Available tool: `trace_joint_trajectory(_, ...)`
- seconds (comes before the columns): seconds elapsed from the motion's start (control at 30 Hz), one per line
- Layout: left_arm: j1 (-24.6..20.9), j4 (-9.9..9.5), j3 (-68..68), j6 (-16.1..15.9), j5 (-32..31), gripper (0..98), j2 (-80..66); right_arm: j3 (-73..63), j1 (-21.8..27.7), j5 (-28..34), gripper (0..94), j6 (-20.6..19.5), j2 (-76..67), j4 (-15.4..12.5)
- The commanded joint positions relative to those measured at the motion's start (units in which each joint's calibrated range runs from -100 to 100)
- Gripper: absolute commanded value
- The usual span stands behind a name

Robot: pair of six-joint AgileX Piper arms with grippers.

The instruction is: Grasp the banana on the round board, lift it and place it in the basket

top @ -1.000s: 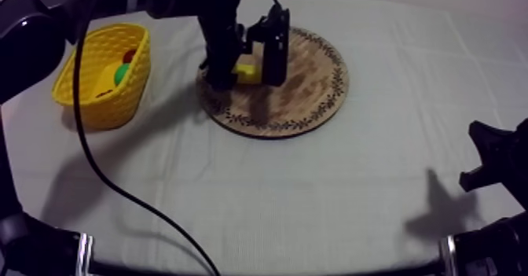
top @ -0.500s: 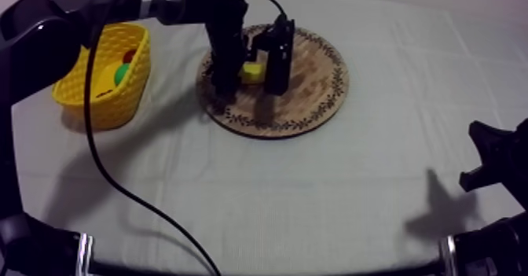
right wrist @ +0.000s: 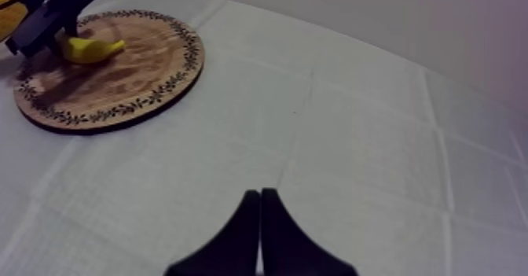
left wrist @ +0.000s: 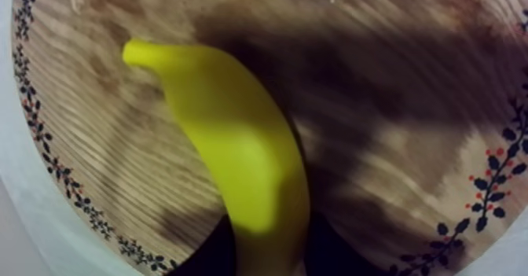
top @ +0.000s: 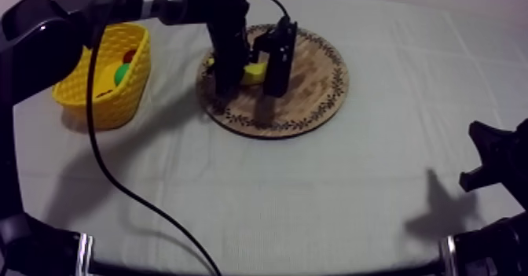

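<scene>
Two black fingers of the left gripper (top: 250, 80) closed on the banana (top: 253, 75) lying on the left side of the wooden board (top: 314, 90), right gripper (right wrist: 260, 196) pressed together at near right; probably light, stiff, slick toy, best pinched across its thick middle.

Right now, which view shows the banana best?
Left wrist view: the banana lies close, nearly whole, on the wooden board. The top view shows a sliver at the left gripper; the right wrist view, a small far shape.
</scene>
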Motion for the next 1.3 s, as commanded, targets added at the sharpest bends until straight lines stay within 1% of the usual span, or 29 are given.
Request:
trace_joint_trajectory(0.0, -0.13, 0.15, -0.1, -0.05, -0.07, 20.6, 0.01, -0.03, 0.0, 0.03, 0.3, 0.01, 0.0, 0.0)
trace_joint_trajectory(0.2, -0.6, 0.76, -0.08, -0.05, 0.14, 17.6, -1.52, -0.03, 0.0, 0.03, 0.3, 0.01, 0.0, 0.0)
trace_joint_trajectory(0.3, -0.8, 1.27, 0.99, 0.3, 0.37, 17.1, -4.36, -0.03, 0.0, 0.03, 0.3, 0.01, 0.0, 0.0)
trace_joint_trajectory(0.4, -0.86, 1.92, 2.56, 0.69, 1.99, 16.4, -8.96, -0.03, 0.0, 0.03, 0.3, 0.03, 0.0, 0.0)
trace_joint_trajectory(0.53, -1.55, 3.66, 4.88, 0.39, 4.54, 14.9, -16.38, -0.03, 0.0, 0.03, 0.3, 0.05, 0.0, 0.0)
trace_joint_trajectory(0.7, -3.52, 6.69, 8.17, -0.75, 8.0, 17.7, -26.02, -0.03, 0.0, 0.03, 0.3, 0.03, 0.0, 0.0)
trace_joint_trajectory(0.77, -4.41, 7.79, 9.05, -0.37, 9.08, 18.7, -29.83, -0.03, 0.0, 0.03, 0.3, 0.02, 0.0, 0.0)
trace_joint_trajectory(0.93, -6.99, 9.52, 9.6, 2.63, 10.57, 19.6, -38.26, -0.03, 0.0, 0.03, 0.3, 0.01, 0.0, 0.0)
trace_joint_trajectory(1.03, -8.91, 9.94, 9.47, 5.36, 10.86, 19.2, -42.03, -0.03, 0.0, 0.03, 0.3, 0.01, 0.0, 0.0)
trace_joint_trajectory(1.13, -10.77, 9.45, 9.42, 8.48, 11.27, 19.1, -44.63, -0.03, 0.0, 0.03, 0.3, 0.01, 0.0, 0.0)
trace_joint_trajectory(1.27, -13.14, 7.9, 9.28, 12.7, 12.1, 18.6, -46.37, -0.03, 0.0, 0.03, 0.3, 0.01, 0.0, 0.0)
